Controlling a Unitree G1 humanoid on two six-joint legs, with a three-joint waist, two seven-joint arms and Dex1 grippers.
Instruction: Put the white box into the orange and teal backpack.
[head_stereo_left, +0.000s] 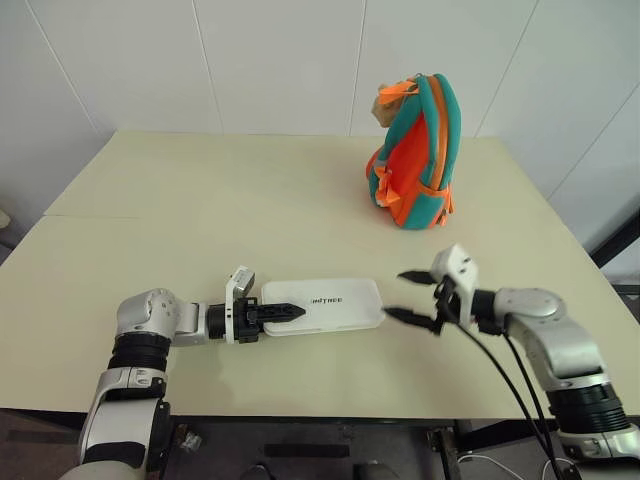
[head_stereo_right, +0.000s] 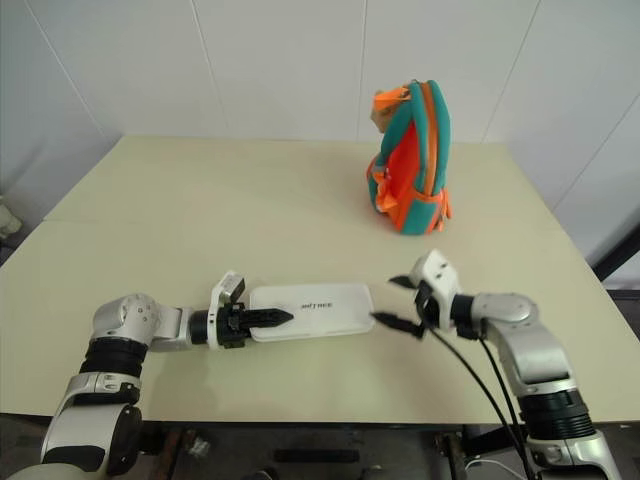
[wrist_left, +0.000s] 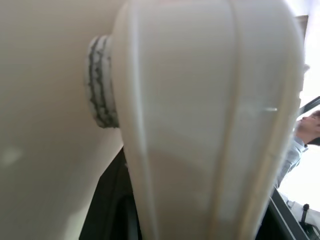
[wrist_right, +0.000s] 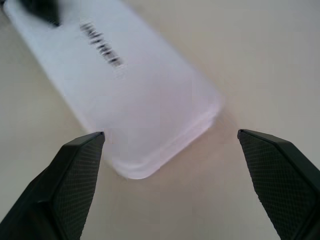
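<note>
The task is at its start: the white box (head_stereo_left: 322, 305) lies flat on the counter (head_stereo_left: 200, 220), near the front edge and well short of the orange and teal backpack (head_stereo_left: 415, 155), so the lifting, the carrying and the putting in are all left to do

Taking the box as the landmark, the left gripper (head_stereo_left: 285, 312) is at its left end, reaching in level along the box's length, with one black finger lying over the top of that end. From the left wrist, the box's pale end is seen pressed up close. The fingers look narrowed onto that end, yet whether they grip it or merely rest on it I cannot tell

At the box's other end, the right gripper (head_stereo_left: 412, 296) hangs just off the right corner, apart from it and pointing back toward it. Its fingers (wrist_right: 75, 175) are spread wide and hold nothing; from the right wrist, the box's rounded corner lies between and ahead of them, untouched

Far beyond the box, toward the back right of the counter, the backpack stands upright, its side facing the robot. Whether its zip is open cannot be told from here. By my judgement a firm hold on the box comes first, then the long reach to the bag
</note>
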